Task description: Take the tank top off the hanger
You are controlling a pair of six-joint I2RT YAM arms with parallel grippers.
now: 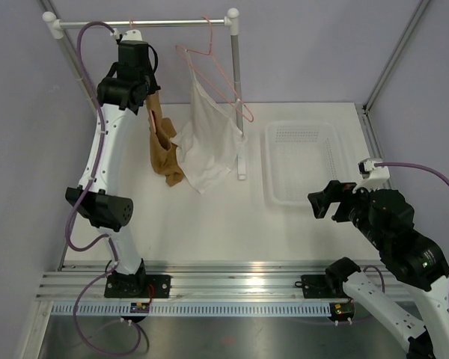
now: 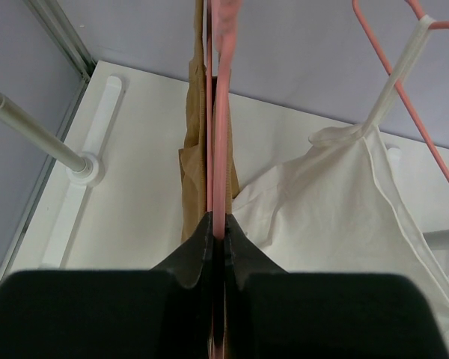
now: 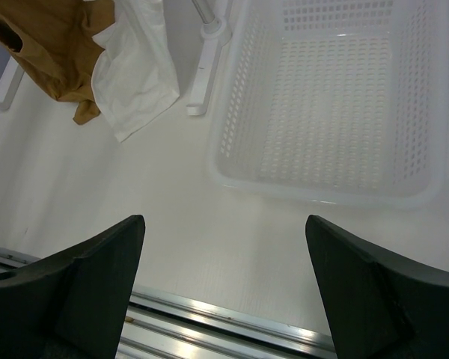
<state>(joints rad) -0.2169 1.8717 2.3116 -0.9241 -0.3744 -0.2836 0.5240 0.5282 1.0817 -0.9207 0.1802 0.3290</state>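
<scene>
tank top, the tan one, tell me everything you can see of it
The tank top is soft caramel-brown fabric, hanging limp and bunched into a narrow crumpled column from the pink hanger, which the left gripper pinches shut. One side lies against the white garment. Its lower end droops toward the table; whether it touches is unclear.

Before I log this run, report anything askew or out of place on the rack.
The white garment hangs lopsided, seemingly from one strap, on a tilted second hanger, its hem trailing onto the table. The tank top is bunched into a narrow hank below the left gripper, which pinches its hanger.
</scene>
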